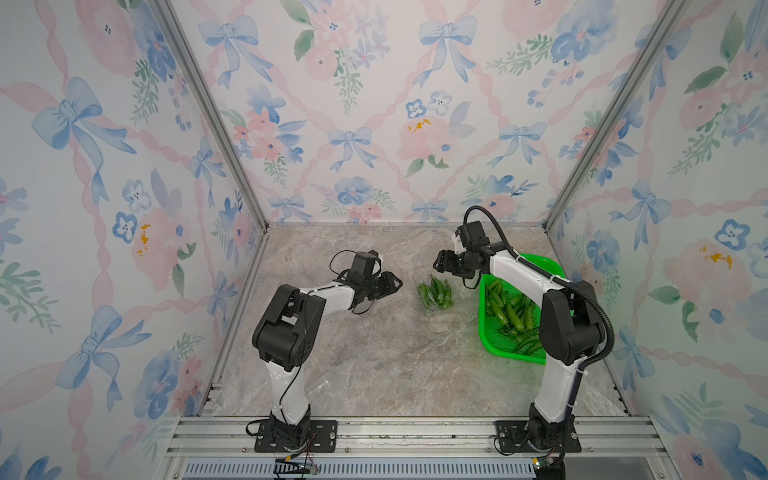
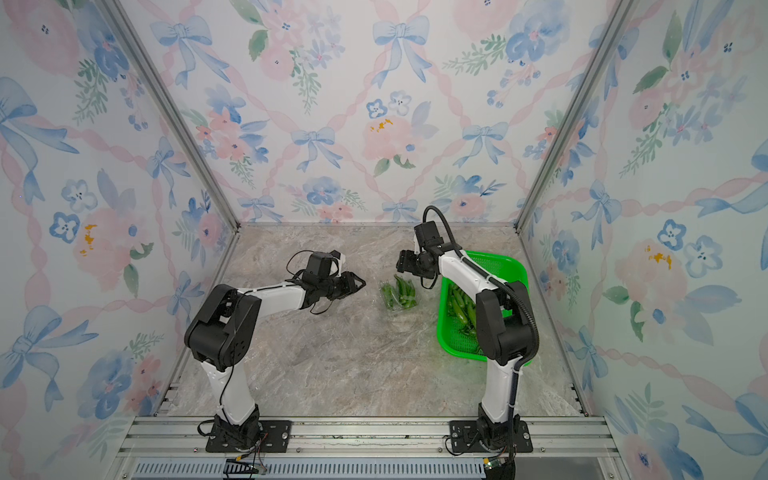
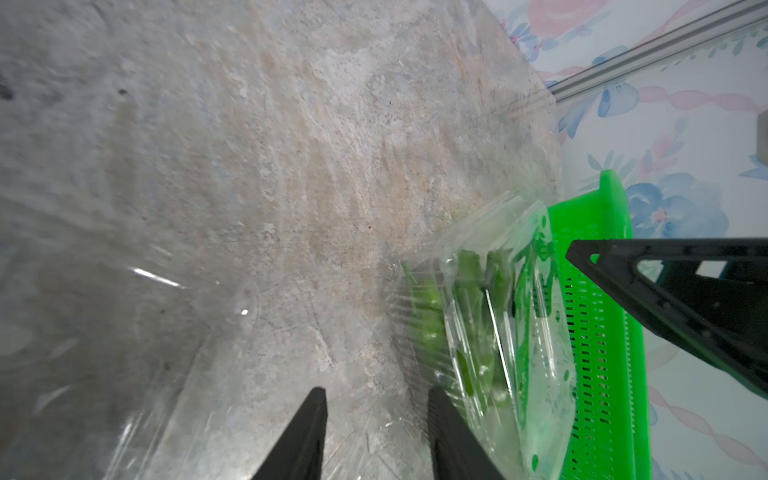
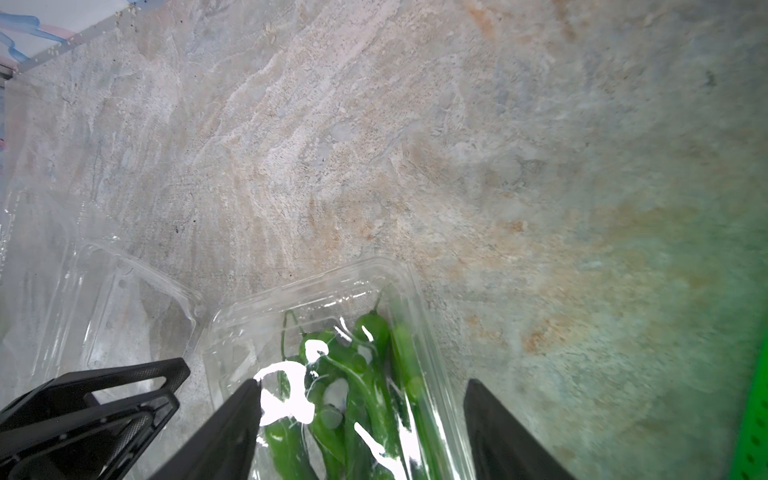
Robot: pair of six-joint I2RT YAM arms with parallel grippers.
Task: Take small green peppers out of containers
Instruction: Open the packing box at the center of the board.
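Right of centre in both top views, a clear tray of peppers lies on the table, just left of the green basket (more peppers lie loose inside it). The right claw hovers above the tray, spread wide and empty. At mid-frame the left claw is half spread, with nothing between its fingers.

The tabletop, with a grey and beige stone pattern, carries a bright green basket. Just beside the basket lies a clear container with small green peppers inside. An empty clear container lies next to it, on the side away from the basket.
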